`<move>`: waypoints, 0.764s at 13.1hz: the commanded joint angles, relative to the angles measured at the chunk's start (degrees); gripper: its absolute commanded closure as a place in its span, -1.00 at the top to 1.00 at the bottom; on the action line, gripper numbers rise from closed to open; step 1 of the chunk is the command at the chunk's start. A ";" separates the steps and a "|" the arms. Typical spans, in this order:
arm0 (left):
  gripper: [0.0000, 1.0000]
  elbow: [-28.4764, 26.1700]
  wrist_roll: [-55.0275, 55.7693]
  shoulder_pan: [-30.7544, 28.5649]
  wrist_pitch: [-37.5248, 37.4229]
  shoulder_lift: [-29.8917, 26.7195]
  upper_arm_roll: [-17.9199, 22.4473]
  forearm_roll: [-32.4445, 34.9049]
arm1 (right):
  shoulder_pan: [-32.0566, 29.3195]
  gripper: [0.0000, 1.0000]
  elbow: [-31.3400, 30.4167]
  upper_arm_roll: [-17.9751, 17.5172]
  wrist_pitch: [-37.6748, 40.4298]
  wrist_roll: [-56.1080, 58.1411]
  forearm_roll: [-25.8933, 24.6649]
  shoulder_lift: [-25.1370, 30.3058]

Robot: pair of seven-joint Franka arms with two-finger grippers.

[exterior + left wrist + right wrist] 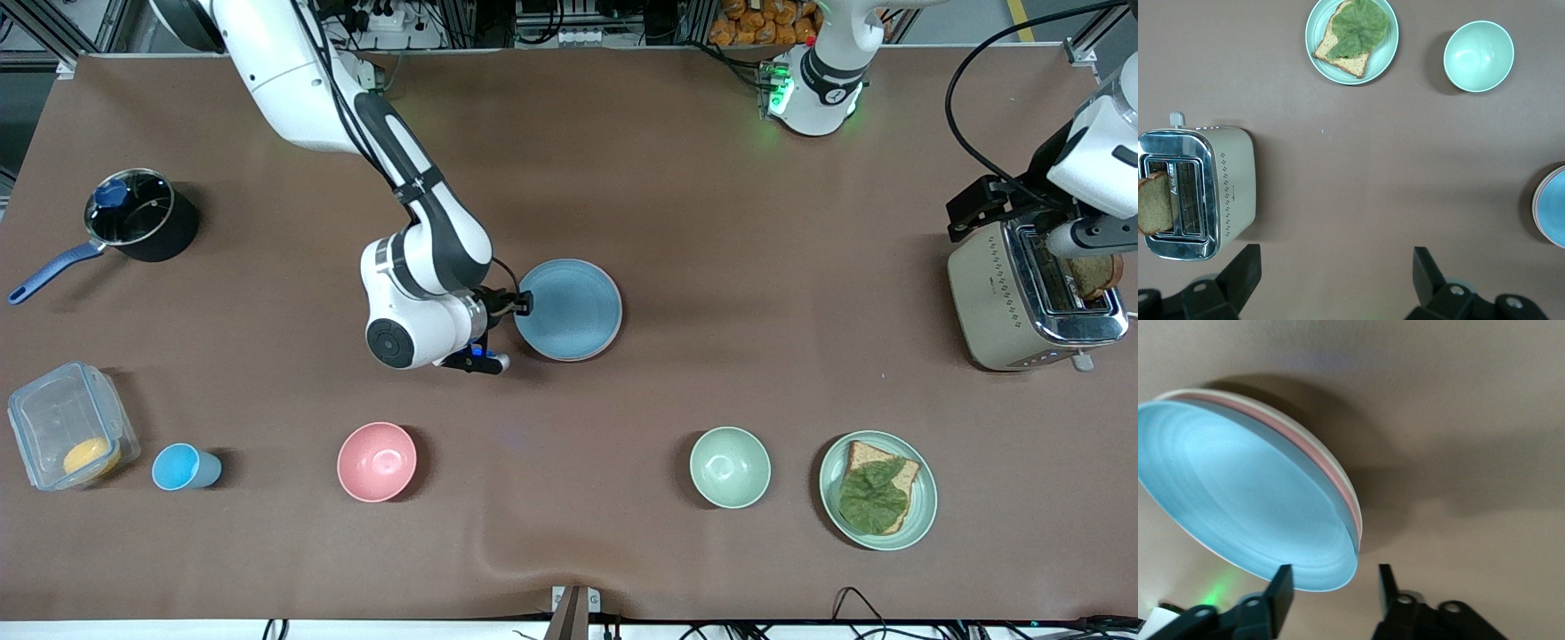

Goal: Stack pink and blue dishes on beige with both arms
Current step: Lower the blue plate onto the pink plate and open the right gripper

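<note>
Plates sit stacked near the middle of the table (711, 222): the blue plate (569, 308) is on top, with the pink plate (1338, 479) showing as a thin rim under it and the beige plate (1313, 435) at the bottom (the layered edges are plainest in the right wrist view). The stack lies about as far from the table's base-side edge as from its camera-side edge.

The right gripper (518, 307) is at the stack's rim on the side toward the right arm's end of the table. Its fingers (1280, 587) are spread, one to each side of the blue plate's edge, and they pinch nothing.

The left gripper (1336, 273) hangs over the table next to the toaster (1031, 298), near the edge at the left arm's end. Its fingers (1241, 270) are spread wide with nothing between them, and that arm waits.

Along the camera-side edge stand a clear container (71, 425), a blue cup (182, 467), a pink bowl (377, 461), a green bowl (730, 467) and a green plate (836, 498) carrying bread with a leaf. A dark saucepan (138, 218) stands near the edge at the right arm's end.
</note>
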State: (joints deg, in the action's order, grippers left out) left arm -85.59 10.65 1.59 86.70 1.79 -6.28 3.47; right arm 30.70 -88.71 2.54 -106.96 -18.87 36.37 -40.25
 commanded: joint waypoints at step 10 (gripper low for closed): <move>1.00 -0.89 -0.98 -0.10 -1.36 -1.61 0.83 -2.33 | -17.68 1.00 7.24 0.80 15.82 2.07 -14.98 5.18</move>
State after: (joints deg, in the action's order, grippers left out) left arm -85.62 10.65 1.51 86.11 1.59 -5.83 2.32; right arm 15.48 -81.00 4.29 -91.83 -18.06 25.34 -36.93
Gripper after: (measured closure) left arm 0.000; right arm 0.000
